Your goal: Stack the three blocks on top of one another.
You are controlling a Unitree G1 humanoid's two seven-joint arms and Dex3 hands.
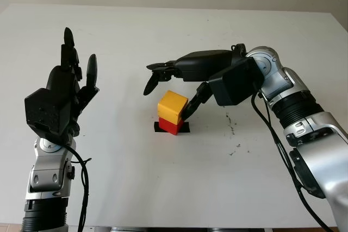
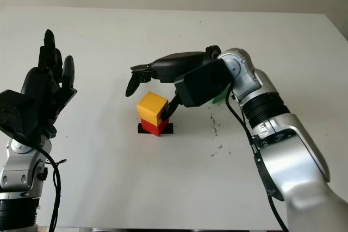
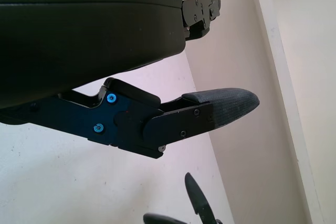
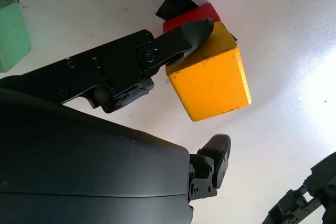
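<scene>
White tabletop point(image 1: 163, 188) carries a yellow block point(image 1: 172, 106) sitting squarely on a red block point(image 1: 169, 127), which rests on a black tape marker point(image 1: 185, 127), presumably the stacking spot. Above them, the right hand point(image 1: 179, 82) is open and empty, one finger point(image 4: 184, 36) beside the yellow block. A green block point(image 4: 10, 35) waits nearby, while the left hand point(image 1: 68, 88) is raised open at the left.

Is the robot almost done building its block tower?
About two thirds. The yellow block already sits on the red block. The right hand is around the yellow one, a finger touching its side, the others off it. The green block lies on the table, unstacked. The left hand is raised, open.
</scene>
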